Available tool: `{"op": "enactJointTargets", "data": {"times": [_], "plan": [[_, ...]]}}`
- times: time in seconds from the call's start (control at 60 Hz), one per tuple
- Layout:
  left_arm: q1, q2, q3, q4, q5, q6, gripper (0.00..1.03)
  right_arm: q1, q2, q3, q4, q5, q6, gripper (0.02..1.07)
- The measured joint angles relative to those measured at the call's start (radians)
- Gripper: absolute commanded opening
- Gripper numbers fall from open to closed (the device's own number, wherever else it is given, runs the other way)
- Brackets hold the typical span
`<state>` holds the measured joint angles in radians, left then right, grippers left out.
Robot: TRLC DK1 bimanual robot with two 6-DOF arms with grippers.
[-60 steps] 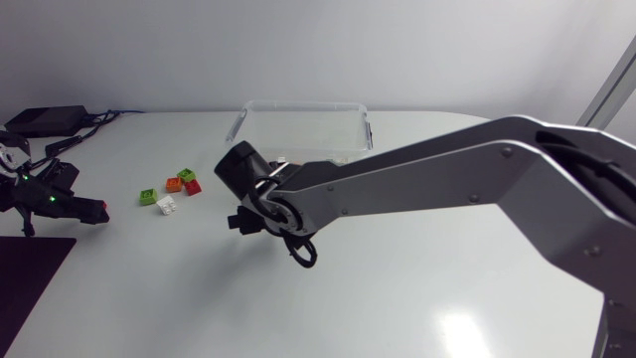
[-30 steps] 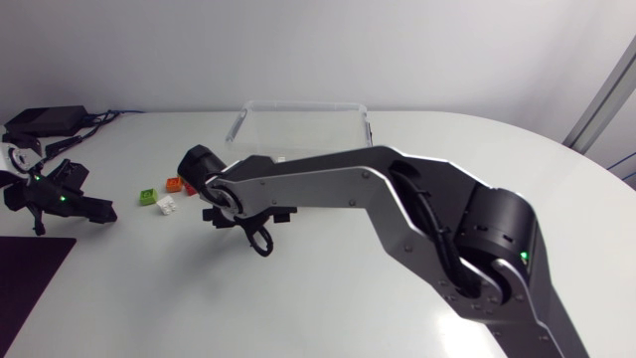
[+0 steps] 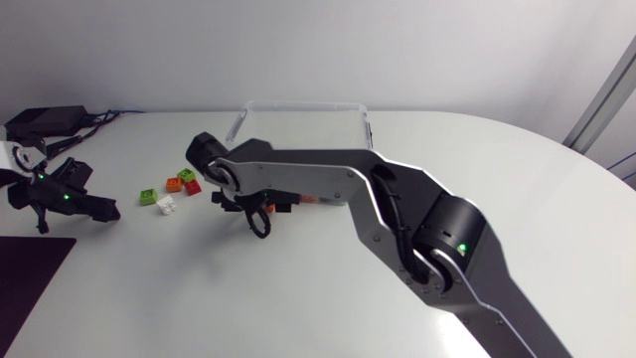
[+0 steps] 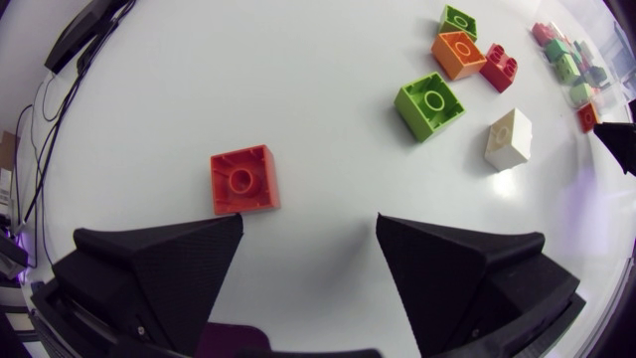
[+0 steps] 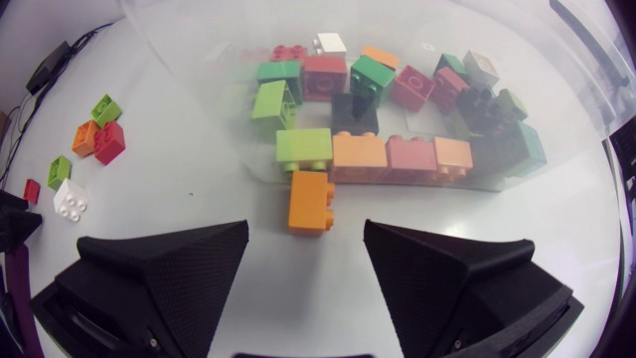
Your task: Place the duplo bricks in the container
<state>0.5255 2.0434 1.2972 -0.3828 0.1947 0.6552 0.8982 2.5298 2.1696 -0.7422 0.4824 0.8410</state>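
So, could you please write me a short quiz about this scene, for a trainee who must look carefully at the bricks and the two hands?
1. True or false: the small red square plastic brick lies on the white table, ahead of the left hand.
2. Which thing lies nearest ahead of the right hand?
A) a white brick
B) an orange rectangular plastic brick
C) a black cable
3. Fill in the missing word: both hands are ___ and hold nothing.

Key: 1 true; 2 B; 3 open.
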Motion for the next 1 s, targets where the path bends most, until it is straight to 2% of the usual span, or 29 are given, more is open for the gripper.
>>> {"op": "enactJointTargets", "data": {"times": [0.083,0.117,0.167,0.333,0.383,0.517,0.717,1.0], "plan": [[-0.005,0.0,0.0,0.0,0.0,0.0,0.93,-0.004,0.009,0.01,-0.015,0.006,0.009,0.84],[-0.005,0.0,0.0,0.0,0.0,0.0,0.93,-0.004,0.01,0.013,-0.018,0.006,0.013,0.69],[-0.005,0.0,0.0,0.0,0.0,0.0,0.93,-0.003,0.014,0.018,-0.018,0.005,0.017,0.59],[-0.005,0.0,0.001,0.0,0.0,0.0,0.93,-0.008,0.036,0.054,-0.028,0.002,0.024,0.56],[-0.005,0.0,0.002,0.0,0.0,0.0,0.93,-0.011,0.037,0.056,-0.035,-0.007,0.028,0.49],[-0.005,0.0,0.005,0.0,0.0,0.0,0.93,-0.026,0.037,0.056,-0.04,-0.033,0.039,0.46],[-0.005,0.0,0.008,0.0,0.0,0.0,0.93,-0.039,0.042,0.057,-0.04,-0.071,0.05,0.33],[-0.004,0.0,0.008,0.0,0.004,0.0,0.93,-0.043,0.05,0.063,-0.041,-0.093,0.048,0.23]]}}
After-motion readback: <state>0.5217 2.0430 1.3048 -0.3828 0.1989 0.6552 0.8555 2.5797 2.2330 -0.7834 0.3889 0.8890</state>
